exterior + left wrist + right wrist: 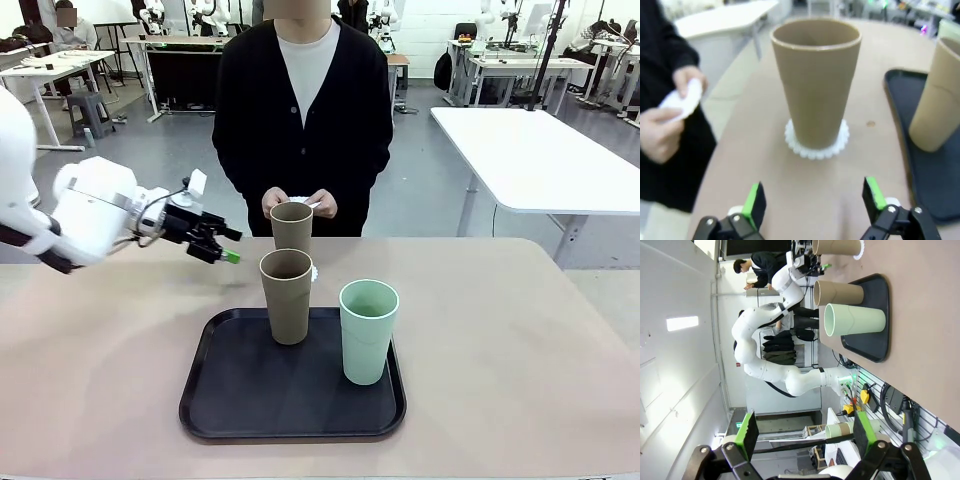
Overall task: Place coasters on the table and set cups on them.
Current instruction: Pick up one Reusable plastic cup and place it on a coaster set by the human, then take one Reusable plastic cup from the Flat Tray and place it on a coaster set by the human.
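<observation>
Since its jaws stand apart, the left pincer (813,191) should withdraw straight from the tan tapered tumbler (815,85) ahead on its scalloped white coaster (814,152).

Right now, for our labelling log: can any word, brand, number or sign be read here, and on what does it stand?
No text can be read.
Tan cup standing on a coaster: both plain, no print.
Second tan cup and mint green cup on the black tray: no print.
Background: anything there is too small or blurred to read.
</observation>
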